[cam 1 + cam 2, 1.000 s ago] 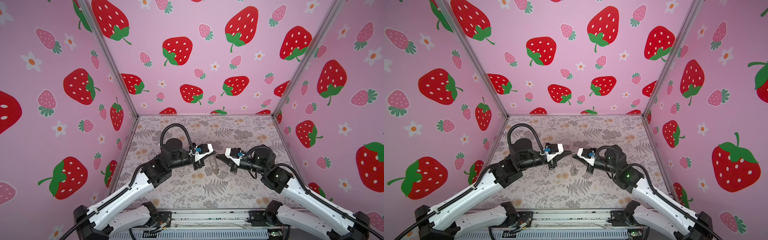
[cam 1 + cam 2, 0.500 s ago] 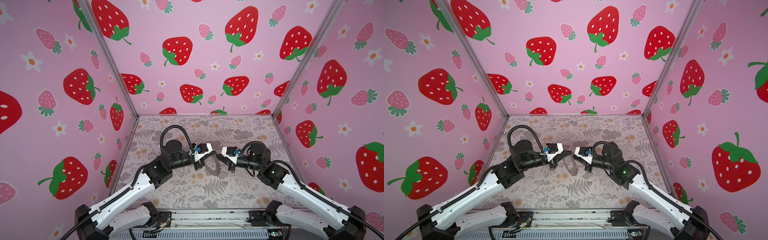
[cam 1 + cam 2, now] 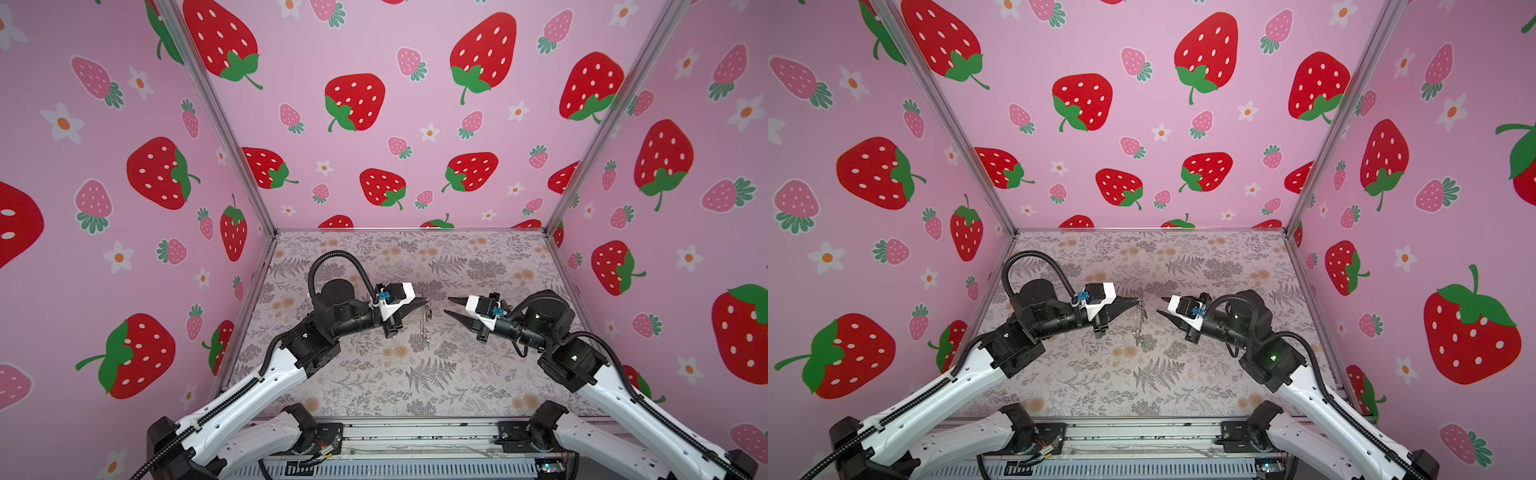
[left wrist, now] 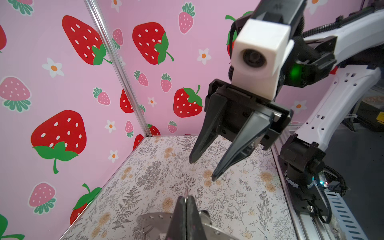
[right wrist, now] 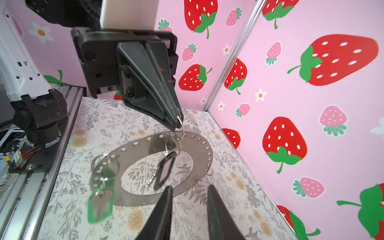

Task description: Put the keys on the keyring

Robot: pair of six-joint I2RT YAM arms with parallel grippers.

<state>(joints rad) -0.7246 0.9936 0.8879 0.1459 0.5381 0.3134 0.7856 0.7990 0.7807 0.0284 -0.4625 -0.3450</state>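
Left tool (image 5: 175, 121) is pinched fully together, clamped on the keyring (image 5: 133, 149) by one of the little wire loops (image 5: 179, 133) at its edge. So the whole flat metal ring is dangling off that one tiny loop, up in the air over the middle of the bench (image 5: 228, 187), not touching it as far as I can see. In both top views the ring is showing edge-on, just a thin line under the left tool's tip (image 3: 419, 302).

Right tool (image 4: 203, 170) is sitting with its fingers apart and nothing between them, pointing at the ring from the right, just beside it but not touching.

Both keys look like they're hanging off the ring. The black-rimmed key (image 5: 165, 170) is dangling on a short chain of loops right under the left tool's tip, across the centre hole. The green key (image 5: 99, 204) is hanging from a loop on the nearer, lower side. I can't tell if every loop is fully threaded; it's too blurry there.

What I'd be worrying about:

- That grip is on thin round wire. If the arm is jerking at all, the loop could be rotating or sliding out of the fingers, and the ring is dropping flat on the bench.
- The ring is free to swing and spin, so if the right tool is going back in, a fingertip could be clipping the edge and setting it all twirling.
- A half-seated loop could be working itself off.
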